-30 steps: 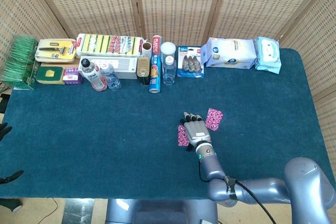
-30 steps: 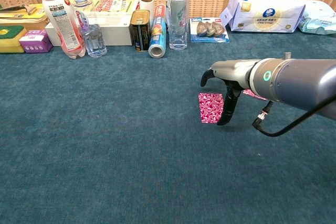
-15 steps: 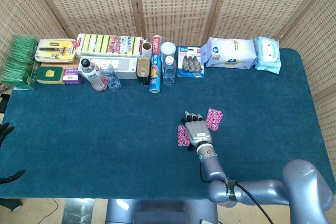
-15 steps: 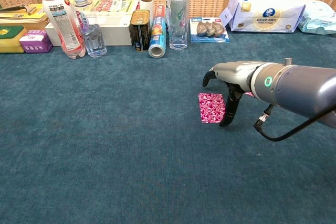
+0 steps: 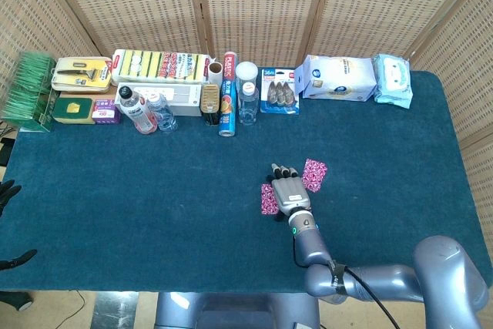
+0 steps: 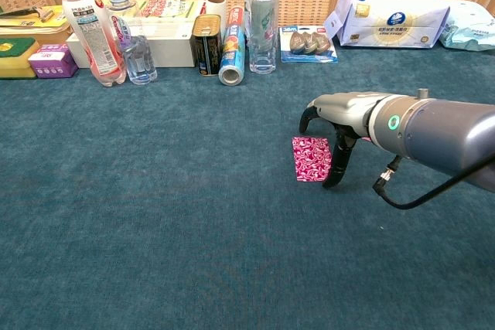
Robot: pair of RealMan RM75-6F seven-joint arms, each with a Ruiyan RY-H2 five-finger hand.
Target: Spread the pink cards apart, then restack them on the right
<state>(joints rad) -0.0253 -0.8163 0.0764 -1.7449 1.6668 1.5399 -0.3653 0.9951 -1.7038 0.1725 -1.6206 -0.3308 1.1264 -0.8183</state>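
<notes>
Two flat rectangular pink cards with a dense swirled pattern lie on the napped teal carpet of the tabletop (image 5: 115,190), near its middle. The nearer card (image 6: 312,158) lies just left of the right hand (image 5: 289,190), a grey metallic hand on a smooth rounded silver arm; the farther card (image 5: 313,174) lies just beyond on its right, tilted. The hand's fingers (image 6: 338,161) curve downward beside the near card's edge, apart and holding nothing; whether a tip touches the card cannot be told. The left hand (image 5: 6,190) shows only as dark fingertips at the left edge, its state unclear.
</notes>
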